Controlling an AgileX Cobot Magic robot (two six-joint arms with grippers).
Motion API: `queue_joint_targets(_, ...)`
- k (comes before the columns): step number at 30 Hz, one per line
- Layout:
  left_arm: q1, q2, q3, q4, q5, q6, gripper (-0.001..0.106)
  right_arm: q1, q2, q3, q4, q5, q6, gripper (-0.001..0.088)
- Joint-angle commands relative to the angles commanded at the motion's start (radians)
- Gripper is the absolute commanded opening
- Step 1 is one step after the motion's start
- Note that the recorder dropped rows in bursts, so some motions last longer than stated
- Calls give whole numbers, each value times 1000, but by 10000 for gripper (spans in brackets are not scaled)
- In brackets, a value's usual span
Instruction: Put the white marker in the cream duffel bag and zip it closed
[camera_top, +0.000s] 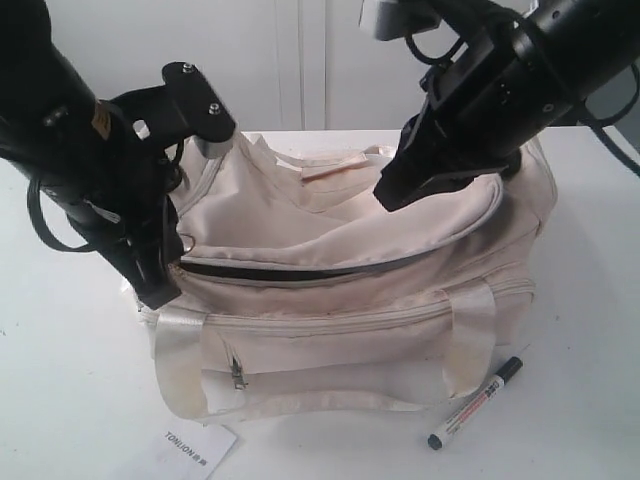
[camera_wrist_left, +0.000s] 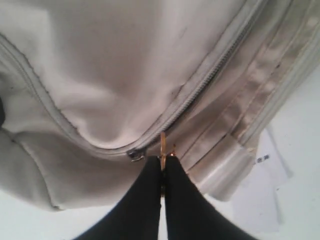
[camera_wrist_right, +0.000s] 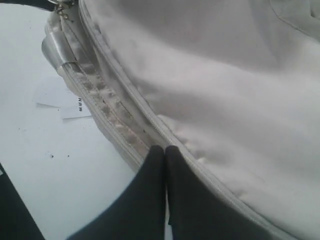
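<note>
The cream duffel bag (camera_top: 340, 300) lies across the middle of the white table, its main curved zipper partly apart and showing a dark slit (camera_top: 300, 271). The white marker (camera_top: 476, 403), black-capped, lies on the table in front of the bag's right end, outside it. At the bag's left end my left gripper (camera_top: 160, 293) is shut on the gold zipper pull (camera_wrist_left: 162, 144) beside the slider (camera_wrist_left: 136, 155). My right gripper (camera_top: 388, 198) is shut, its tips (camera_wrist_right: 165, 149) in the air above the top flap (camera_wrist_right: 210, 100). No fabric shows between them.
A white paper tag (camera_top: 196, 449) lies on the table at the bag's front left corner. Satin strap handles (camera_top: 470, 345) hang down the bag's front over a small zipped pocket (camera_top: 238, 373). A white wall stands behind the table.
</note>
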Motion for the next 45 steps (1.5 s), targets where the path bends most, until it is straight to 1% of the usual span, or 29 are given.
queue_joint_targets(3,0,0,0,0,-11,-39,0,0,0,0,2,-22,-28,0)
queue_joint_targets(8,0,0,0,0,-25,-51,0,2,2,12,24,-68,-130,0)
queue_joint_targets(13,2,-17,0,5,-56,-58,0,2,-1,99,32,-179,-209,0)
queue_joint_targets(16,6,-29,0,5,-62,-58,0,2,-1,158,83,-245,-276,0)
queue_joint_targets(18,30,-30,0,-21,-70,-58,0,2,-1,186,123,-276,-315,0)
queue_joint_targets(21,87,-30,0,-96,-78,-29,0,2,-1,202,150,-292,-335,0)
queue_joint_targets(25,154,-30,0,-269,-79,131,0,2,-1,210,159,-308,-341,0)
queue_joint_targets(27,181,-30,0,-331,-71,187,0,2,-1,210,169,-304,-360,0)
queue_joint_targets(30,229,-30,2,-345,-69,209,0,2,-1,210,181,-297,-363,0)
queue_joint_targets(32,255,-30,8,-344,-67,219,0,2,-1,210,205,-280,-406,0)
queue_joint_targets(37,283,-30,36,-407,-48,291,0,21,-1,210,277,-272,-520,0)
queue_joint_targets(40,290,-30,48,-452,-58,317,0,59,-1,210,291,-293,-547,0)
queue_joint_targets(43,290,-30,54,-459,-66,322,0,96,1,210,291,-308,-581,5)
queue_joint_targets(45,290,-30,54,-459,-80,322,0,116,1,210,291,-316,-585,39)
